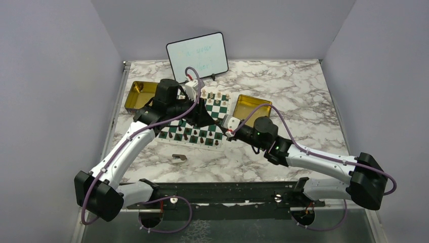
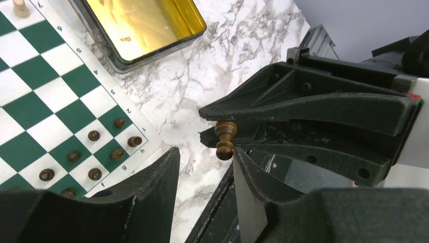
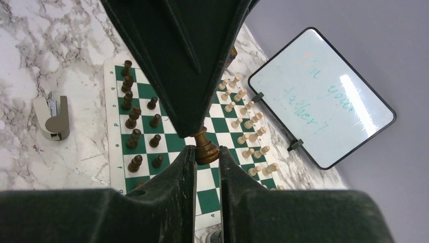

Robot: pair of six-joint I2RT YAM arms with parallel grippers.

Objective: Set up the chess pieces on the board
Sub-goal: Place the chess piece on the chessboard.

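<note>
stapler near the table's front edge, board mid-table, dark pieces along its near edge, right claw pinching one dark piece by the base, seemingly over the board's right edge, left claw parted around its head, light pieces along the far edge

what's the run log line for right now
left end effector: open around dark piece | right end effector: shut on dark piece | board: partly set
</note>
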